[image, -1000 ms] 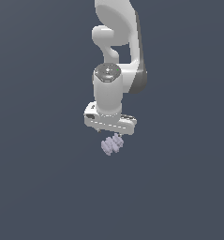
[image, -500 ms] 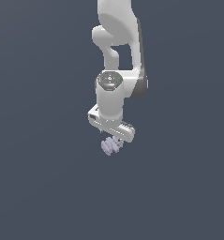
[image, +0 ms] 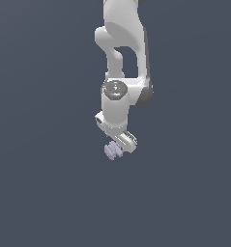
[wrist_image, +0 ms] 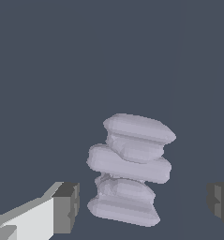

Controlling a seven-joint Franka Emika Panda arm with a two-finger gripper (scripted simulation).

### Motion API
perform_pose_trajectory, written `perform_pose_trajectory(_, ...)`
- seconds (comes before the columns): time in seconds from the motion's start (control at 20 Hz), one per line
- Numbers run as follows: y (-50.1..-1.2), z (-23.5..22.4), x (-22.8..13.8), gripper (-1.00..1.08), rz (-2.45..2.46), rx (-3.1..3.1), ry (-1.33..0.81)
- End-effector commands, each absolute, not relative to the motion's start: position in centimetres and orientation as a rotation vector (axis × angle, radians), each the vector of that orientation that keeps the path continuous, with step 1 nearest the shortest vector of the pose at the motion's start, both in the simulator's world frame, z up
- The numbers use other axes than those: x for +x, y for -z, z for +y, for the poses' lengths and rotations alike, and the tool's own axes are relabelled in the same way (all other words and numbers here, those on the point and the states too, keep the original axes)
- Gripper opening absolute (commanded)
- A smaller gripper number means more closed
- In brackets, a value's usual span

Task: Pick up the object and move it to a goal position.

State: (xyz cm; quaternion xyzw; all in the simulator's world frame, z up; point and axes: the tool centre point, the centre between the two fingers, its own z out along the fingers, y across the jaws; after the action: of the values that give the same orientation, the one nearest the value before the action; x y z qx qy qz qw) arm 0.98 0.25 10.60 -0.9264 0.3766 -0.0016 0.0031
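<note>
Arm: white Panda arm [image: 121,58] comes down from the top of the exterior view, wrist pointing down, hand turned at a slant so its bar runs from upper left to lower right in that view
Gripper: gripper [wrist_image: 144,204] is spread wide; wrist view shows one grey fingertip pad [wrist_image: 66,207] on one side and the other pad [wrist_image: 220,202] at the opposite edge, with open space between each pad and the object
Gripper hold: has hold of nothing; neither pad touches the object in the wrist view
Gripper in exterior view: gripper [image: 118,144] sits at the low end of the arm, fingers too small to make out singly
Object: object [wrist_image: 130,168], pale lavender-grey, lumpy, built of stacked ribbed lobes; clearly narrower than the gap between the pads
Object position, wrist view: lies between the two pads, nearer the pad on the white finger than the other one
Object position, exterior view: object [image: 113,151] shows just under the gripper, partly covered by the hand, poking out toward the exterior view's left
Surface: plain dark blue-grey ground [image: 44,193] all round; cannot tell from either view whether the object rests on it or is off it
</note>
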Motion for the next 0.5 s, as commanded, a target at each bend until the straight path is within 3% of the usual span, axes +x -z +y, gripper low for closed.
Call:
perform_pose_trajectory(0.0,-10.14,0.33,0.94,1.00,1.263,-2.871,0.003)
perform_pose_trajectory(0.45,-9.16,0.51,0.83,1.00,1.431,-2.796,0.000)
